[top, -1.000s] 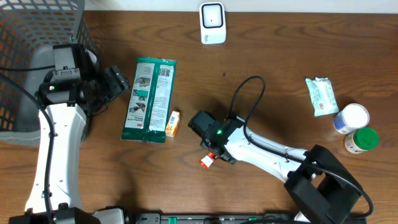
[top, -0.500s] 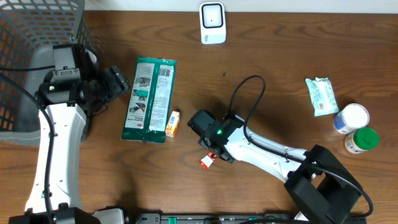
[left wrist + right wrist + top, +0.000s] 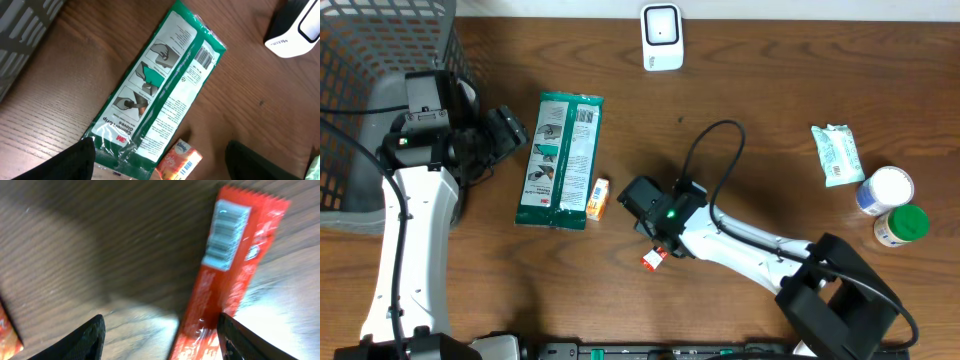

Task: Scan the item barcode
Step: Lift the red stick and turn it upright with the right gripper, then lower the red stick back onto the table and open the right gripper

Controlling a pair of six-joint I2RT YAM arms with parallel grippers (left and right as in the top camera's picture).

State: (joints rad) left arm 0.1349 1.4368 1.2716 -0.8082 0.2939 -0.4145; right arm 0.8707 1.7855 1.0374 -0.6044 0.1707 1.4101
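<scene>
While the right gripper [image 3: 160,330] is hovering with fingers spread, the red packet [image 3: 227,270] is lying on the table [image 3: 75,240] between them, close against one finger, long axis pointing away from the claw, barcode label [image 3: 227,232] facing up; the left gripper [image 3: 513,130], also spread, is sitting farther off beside a green pack [image 3: 155,95] reading "3M Comfort Grip Gloves"
</scene>
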